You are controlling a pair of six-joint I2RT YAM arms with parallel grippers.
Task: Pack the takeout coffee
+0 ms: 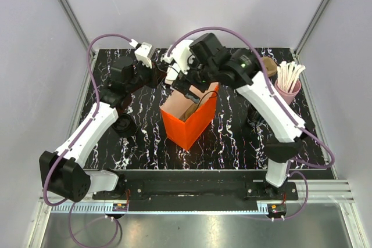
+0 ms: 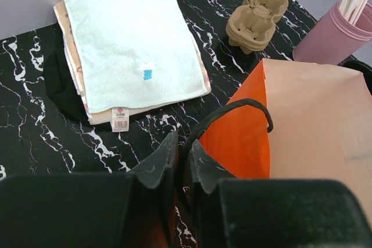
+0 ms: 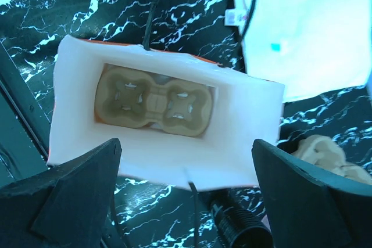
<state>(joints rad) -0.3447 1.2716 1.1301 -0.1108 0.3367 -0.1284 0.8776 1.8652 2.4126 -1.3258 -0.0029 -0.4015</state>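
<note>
— Your left gripper (image 2: 183, 148) is pinched almost closed on the black handle (image 2: 232, 105) of the orange bag (image 1: 195, 125). The strap runs down between the two fingers (image 2: 163, 161), at the bag's back-left side.

— And your right gripper (image 3: 185, 164) hangs tilted over the bag's mouth, spread wide, with nothing in it. Looking down from your right wrist, a brown cup carrier (image 3: 152, 100) lies flat on the bag's bottom.

— Your coffee is outside the bag. In the top view, the black cup (image 1: 124, 125) stands on the table (image 1: 232, 143) left of the bag. It is apart from the bag and just beside your left forearm (image 1: 96, 129).

— Behind the bag you have a folded pale towel (image 2: 131, 45) on a small pile, with a black cloth (image 2: 58, 85) under it. To the bag's back right sits a stack of spare carriers (image 2: 256, 15). Right of the bag, further out, is the pink cup (image 1: 289, 91) of white sticks (image 1: 290, 72).

— One more for you: a black curved edge (image 2: 357, 67) peeks out past the bag's far rim, between the bag and the pink cup in your left wrist view. Too little of it shows to tell what it is.
</note>
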